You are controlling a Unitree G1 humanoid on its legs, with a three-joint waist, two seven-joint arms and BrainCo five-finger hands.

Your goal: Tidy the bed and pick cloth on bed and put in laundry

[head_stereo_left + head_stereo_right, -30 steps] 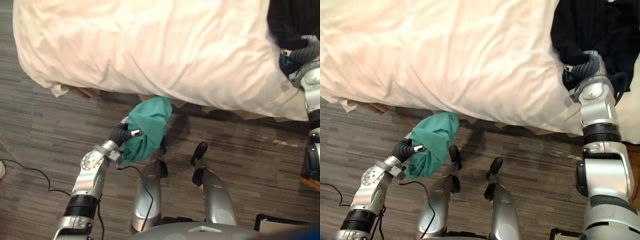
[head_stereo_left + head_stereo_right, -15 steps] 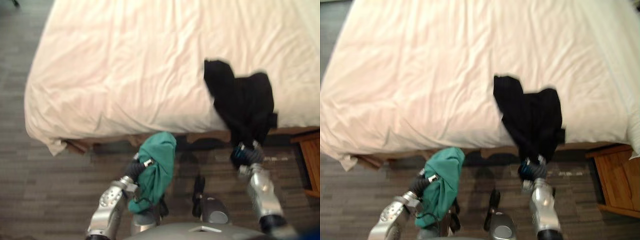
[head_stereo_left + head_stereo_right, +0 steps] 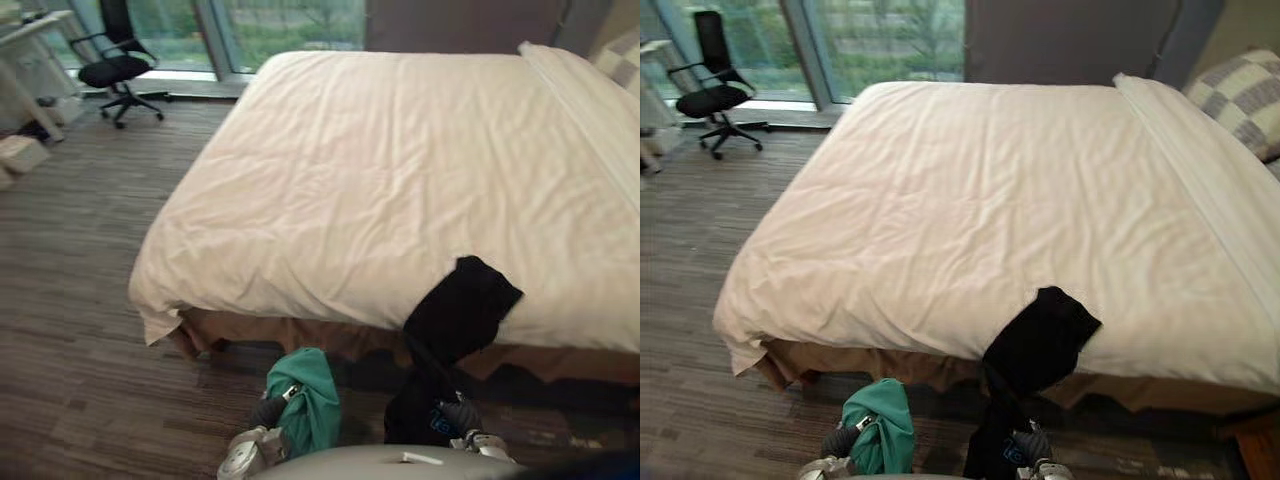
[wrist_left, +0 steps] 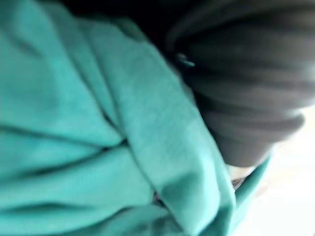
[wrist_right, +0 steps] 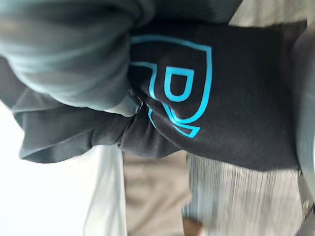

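Smooth white duvet [image 3: 400,200] covers the bed, but my right hand [image 3: 458,413] clutches the black cloth [image 3: 465,305] half-draped over its edge while my left hand [image 3: 268,410] grips the green cloth [image 3: 310,400], so tugging may rumple it.

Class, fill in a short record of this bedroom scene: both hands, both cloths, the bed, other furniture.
left hand: below the bed's near edge, under green cloth
right hand: gripping black cloth
green cloth: off the bed, bunched on left hand
black cloth: trails from bed's edge to right hand
bed: white cover, mostly smooth
other: office chair, far left
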